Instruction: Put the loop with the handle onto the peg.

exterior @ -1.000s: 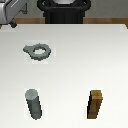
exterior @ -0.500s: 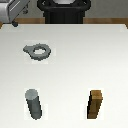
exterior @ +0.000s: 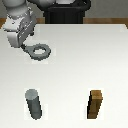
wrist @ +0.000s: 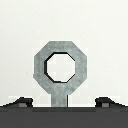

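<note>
**Reach for the handle: grasp not yet made**

You are at the approach step. The flat grey ring with the octagonal hole and stubby tab handle (exterior: 40,50) lies flat on the white table (exterior: 80,65), toward the exterior view's left and near the far side. The gripper (exterior: 25,45) hangs just over the tab end of it. In the wrist view the ring (wrist: 60,66) sits centred, its tab pointing straight back toward the camera and running between the two dark fingertips (wrist: 21,103), which stand spread wide apart, one on each side of the tab and well clear of it. Nothing is pinched.

Your next move, as I judge it, is to come straight down until the tips flank the tab, then close on it. Keep the tab centred so the ring does not swivel as the jaws meet.

The upright grey round cylinder peg (exterior: 34,103) stands well apart, at the near side of the table, with the brown rectangular wooden block (exterior: 95,104) off to the exterior view's right of it. Carry to the peg, not the block.
</note>
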Robot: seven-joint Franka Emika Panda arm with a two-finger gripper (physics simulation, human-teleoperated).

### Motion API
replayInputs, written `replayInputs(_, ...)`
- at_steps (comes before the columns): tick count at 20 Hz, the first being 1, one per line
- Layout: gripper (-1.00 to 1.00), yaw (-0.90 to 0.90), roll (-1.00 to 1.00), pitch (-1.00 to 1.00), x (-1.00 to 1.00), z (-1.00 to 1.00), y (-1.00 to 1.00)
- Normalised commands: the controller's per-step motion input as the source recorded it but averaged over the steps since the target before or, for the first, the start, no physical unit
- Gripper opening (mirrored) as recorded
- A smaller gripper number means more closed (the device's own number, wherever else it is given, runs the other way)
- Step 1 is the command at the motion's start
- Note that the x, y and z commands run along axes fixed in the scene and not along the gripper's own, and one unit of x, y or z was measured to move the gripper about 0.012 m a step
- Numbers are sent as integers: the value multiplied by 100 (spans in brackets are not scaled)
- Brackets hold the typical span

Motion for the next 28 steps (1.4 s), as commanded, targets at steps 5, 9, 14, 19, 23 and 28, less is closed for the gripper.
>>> replayInputs(5,100,0,0,0,-20,-20,-20)
replayInputs(9,100,0,0,0,0,-50,0)
replayInputs(14,-100,0,0,0,0,-40,0)
replayInputs(19,-100,0,0,0,0,0,0)
replayInputs(23,-100,0,0,0,0,50,0)
replayInputs(28,-100,0,0,0,0,100,0)
